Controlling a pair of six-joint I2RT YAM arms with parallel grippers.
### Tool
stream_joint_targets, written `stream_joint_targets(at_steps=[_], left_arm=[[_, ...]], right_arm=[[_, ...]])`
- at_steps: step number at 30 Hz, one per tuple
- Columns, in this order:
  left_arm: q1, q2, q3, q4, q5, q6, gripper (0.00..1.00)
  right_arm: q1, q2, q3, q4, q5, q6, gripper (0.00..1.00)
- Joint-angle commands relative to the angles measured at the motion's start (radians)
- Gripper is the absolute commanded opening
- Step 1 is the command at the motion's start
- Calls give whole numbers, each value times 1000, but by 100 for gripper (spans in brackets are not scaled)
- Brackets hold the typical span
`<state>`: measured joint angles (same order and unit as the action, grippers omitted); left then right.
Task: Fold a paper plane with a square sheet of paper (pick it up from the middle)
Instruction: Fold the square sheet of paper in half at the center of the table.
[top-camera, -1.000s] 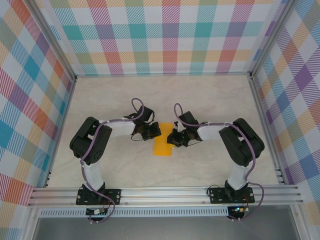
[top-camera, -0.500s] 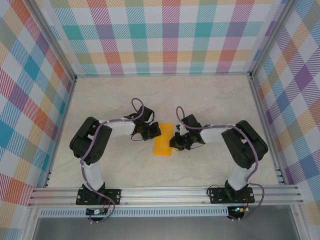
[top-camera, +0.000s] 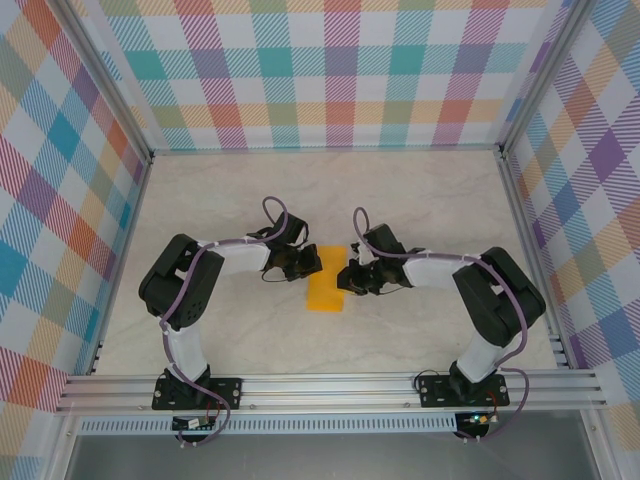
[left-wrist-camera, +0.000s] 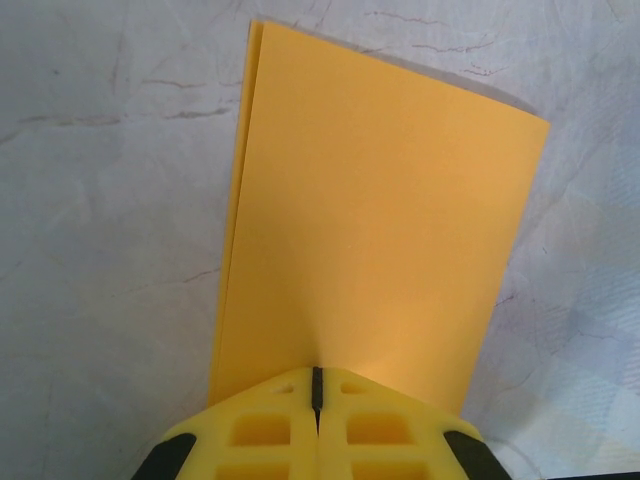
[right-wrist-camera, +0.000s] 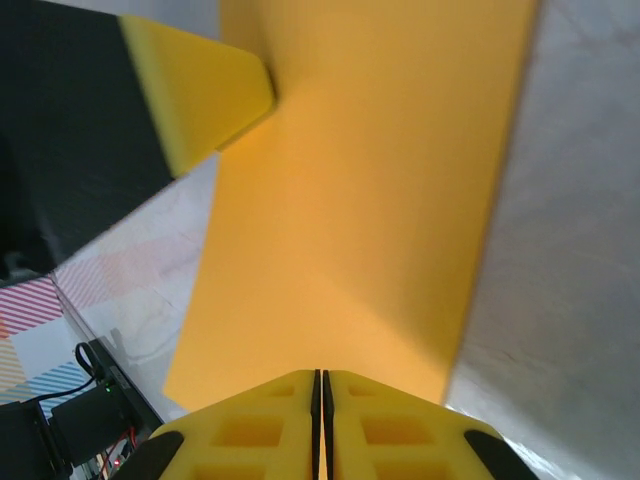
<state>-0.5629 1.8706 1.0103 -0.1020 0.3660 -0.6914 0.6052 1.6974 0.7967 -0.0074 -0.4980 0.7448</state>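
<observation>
Left fingers (left-wrist-camera: 260, 438) are pressed together with nothing between them, their tips over the near edge of the square sheet of paper (left-wrist-camera: 370, 210), which lies flat on the desk (top-camera: 220, 200) as an orange-yellow rectangle folded in half. Two layers show along its long edge at the 9 o'clock side of the left wrist view. Right fingers (right-wrist-camera: 262, 425) are likewise closed on themselves and sit low over the opposite edge, with one yellow left finger visible across the paper at 10 o'clock in that view. From above, the paper sits a little toward 6 o'clock of the desk's middle, its long axis running from 12 to 6. The left fingers (top-camera: 300, 262) meet it at about 10 o'clock of the rectangle and the right fingers (top-camera: 352, 277) at about 3 o'clock. Whether either set actually bears down on the paper or only hovers just over it cannot be told. By my reading the step in hand is finishing the first centre fold: both closed tips act as pressers, flattening the halved sheet and sharpening its crease. No corner is turned in yet, so most of the plane remains to be made. The next move probably calls for one set of fingers to hold the rectangle down while the other parts, catches a single corner or layer and carries it toward the centre crease. Thin paper slides easily on this smooth surface, so the holding pressure must not let it skew.
</observation>
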Motion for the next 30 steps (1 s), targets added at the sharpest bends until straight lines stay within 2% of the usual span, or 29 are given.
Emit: stream_joint_targets(at_steps=[1, 9, 20, 30], left_arm=[[-19, 87, -70, -151, -88, -2, 0], [-19, 87, -67, -154, -90, -3, 0], [-19, 88, -67, -159, -101, -11, 0], [-19, 88, -65, -158, -104, -16, 0]], right_arm=[[32, 50, 22, 15, -2, 4, 10], [42, 54, -62, 61, -58, 1, 10], [50, 23, -120, 0, -86, -85, 10], [67, -73, -147, -105, -39, -162, 9]])
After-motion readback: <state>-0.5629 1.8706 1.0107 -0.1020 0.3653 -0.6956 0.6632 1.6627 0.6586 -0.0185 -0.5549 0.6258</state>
